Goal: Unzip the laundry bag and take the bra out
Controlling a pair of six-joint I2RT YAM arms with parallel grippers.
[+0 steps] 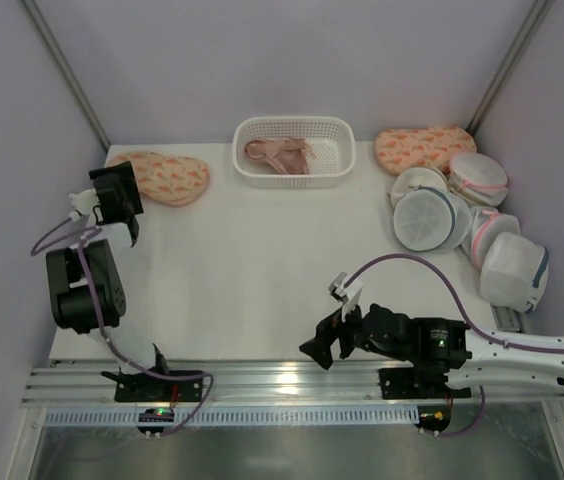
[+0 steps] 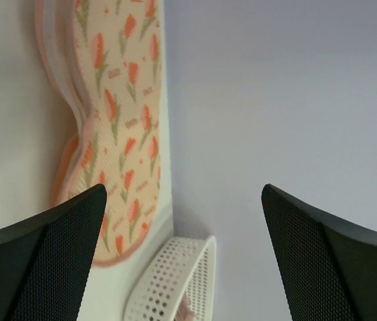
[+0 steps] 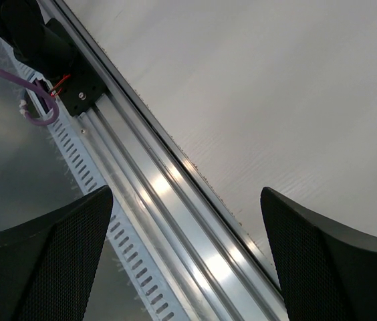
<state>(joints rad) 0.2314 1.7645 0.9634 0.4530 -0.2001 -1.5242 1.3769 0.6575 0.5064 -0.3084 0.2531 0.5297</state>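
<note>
A peanut-shaped cream-peach laundry bag (image 1: 162, 177) with orange print lies at the far left; it also shows in the left wrist view (image 2: 118, 120). A second bag of the same kind (image 1: 425, 148) lies at the far right. The pale pink bra (image 1: 280, 155) lies inside the white basket (image 1: 337, 150) at the far middle; a sliver of it (image 2: 187, 311) shows in the left wrist view. My left gripper (image 1: 120, 192) (image 2: 183, 194) is open and empty, over the left bag's left end. My right gripper (image 1: 327, 338) (image 3: 186, 194) is open and empty over the table's near edge.
Several round white mesh bags with blue or pink trim (image 1: 432, 215) (image 1: 514, 270) are piled at the right. The basket's rim (image 2: 175, 281) shows in the left wrist view. An aluminium rail (image 3: 195, 221) runs along the near edge. Grey walls enclose the table.
</note>
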